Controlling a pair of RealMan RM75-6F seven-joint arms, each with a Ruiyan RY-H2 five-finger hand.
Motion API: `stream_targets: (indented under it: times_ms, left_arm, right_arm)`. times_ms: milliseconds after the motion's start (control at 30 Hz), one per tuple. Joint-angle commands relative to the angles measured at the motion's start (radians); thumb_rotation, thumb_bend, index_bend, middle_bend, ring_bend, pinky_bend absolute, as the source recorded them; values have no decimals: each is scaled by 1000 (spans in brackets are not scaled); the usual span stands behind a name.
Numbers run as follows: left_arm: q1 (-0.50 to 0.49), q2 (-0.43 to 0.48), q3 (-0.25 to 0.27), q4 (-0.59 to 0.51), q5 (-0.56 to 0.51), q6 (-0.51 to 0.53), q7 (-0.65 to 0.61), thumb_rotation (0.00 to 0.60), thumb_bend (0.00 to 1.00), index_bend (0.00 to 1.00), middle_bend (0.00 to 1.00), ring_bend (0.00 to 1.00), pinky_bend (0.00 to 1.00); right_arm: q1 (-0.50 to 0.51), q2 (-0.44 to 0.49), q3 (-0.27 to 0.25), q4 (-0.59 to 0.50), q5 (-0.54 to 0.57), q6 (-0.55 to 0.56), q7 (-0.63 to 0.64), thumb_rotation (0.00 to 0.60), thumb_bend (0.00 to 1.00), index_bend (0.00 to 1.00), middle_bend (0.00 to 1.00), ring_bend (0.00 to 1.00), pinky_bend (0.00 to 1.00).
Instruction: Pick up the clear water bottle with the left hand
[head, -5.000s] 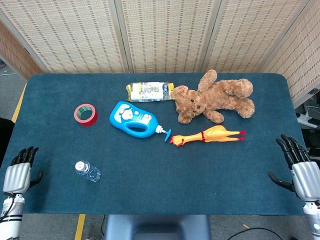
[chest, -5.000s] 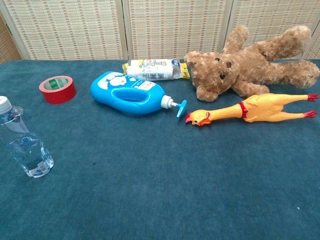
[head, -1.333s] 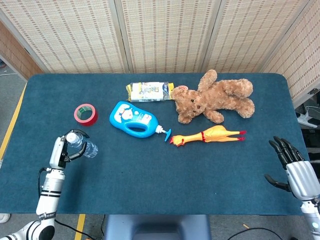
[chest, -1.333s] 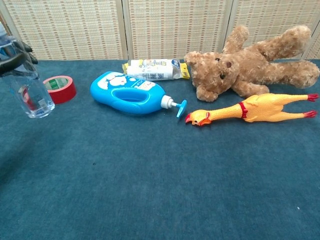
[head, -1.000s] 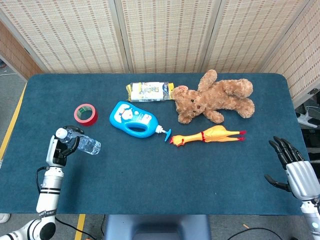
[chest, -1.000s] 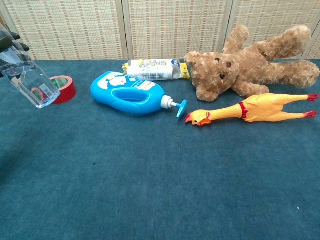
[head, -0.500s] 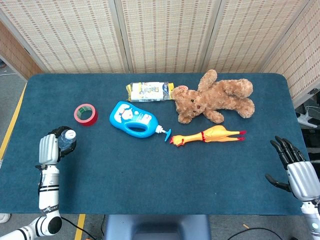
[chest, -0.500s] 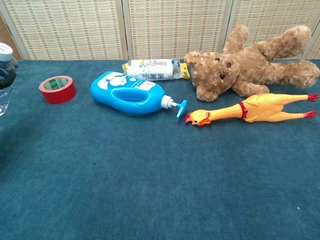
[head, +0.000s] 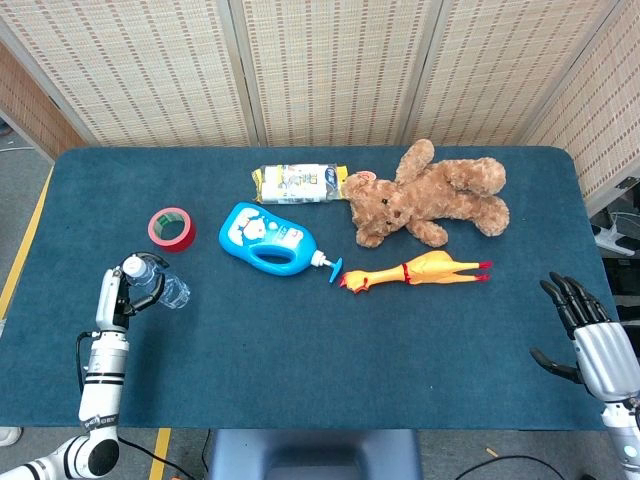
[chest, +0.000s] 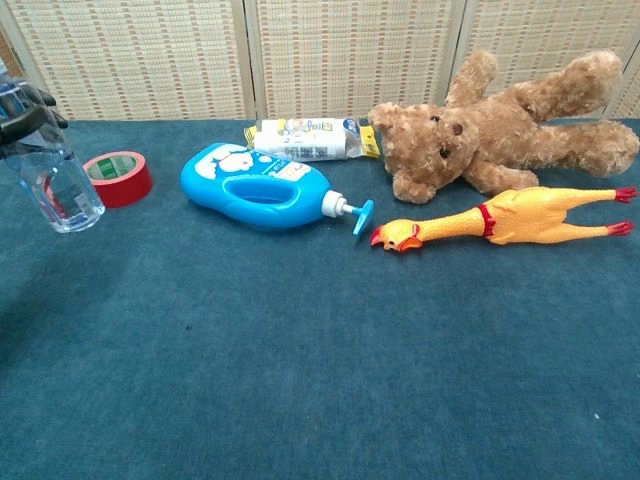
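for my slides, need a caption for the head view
Left hand holds the clear water bottle above the blue table.

The left hand (head: 118, 297) is gripping the clear water bottle (head: 160, 284), dark fingers (chest: 22, 112) wrapping its upper part. The right hand (head: 592, 338) is hovering with fingers spread, holding nothing.

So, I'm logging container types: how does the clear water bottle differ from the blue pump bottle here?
The water bottle is see-through, while the blue pump bottle is opaque. The water bottle is gripped near its top by the left hand, off the table; the pump bottle lies flat on its side on the table, untouched. The pump bottle looks bulkier, with a handle. Both look plastic.
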Motion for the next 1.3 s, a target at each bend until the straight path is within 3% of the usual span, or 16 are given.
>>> stream_targets:
  times_ms: [33,267,700,833,1100,1200,1300]
  left_arm:
    - [2,-7,8,5,-77,-52,269,600,601,522,554,487,499]
    - [-26,-18,38,99,-156,-136,463,600,599,522,553,487,504]
    - [-75,116,-99,-63,-108,-79,484,600,598,531,569,498,511]
    - [-63,115,-74,-66,-108,-76,489,600,598,532,570,499,511]
    - [-50,28,-1,13,-108,-78,512,600,598,532,572,501,511]
    - [-56,13,-2,34,-81,-51,531,600,598,532,573,502,510]
    - [-62,25,-36,10,-70,-25,508,600,597,533,573,502,510]
  right_arm:
    - [1,1,-1,-2,0,-3,-2,600,102,0,0,0,174]
    - [1,-1,-1,-4,2,-4,-8,600,102,0,0,0,174]
    - [3,1,-3,-4,-1,-9,-7,600,102,0,0,0,174]
    - [5,2,-3,-5,2,-15,-8,600,102,0,0,0,174]
    - [9,2,-4,-12,6,-26,-22,600,102,0,0,0,175]
    - [8,3,-4,-13,6,-25,-20,600,102,0,0,0,175]
    - [7,4,-5,-12,5,-23,-18,600,102,0,0,0,175]
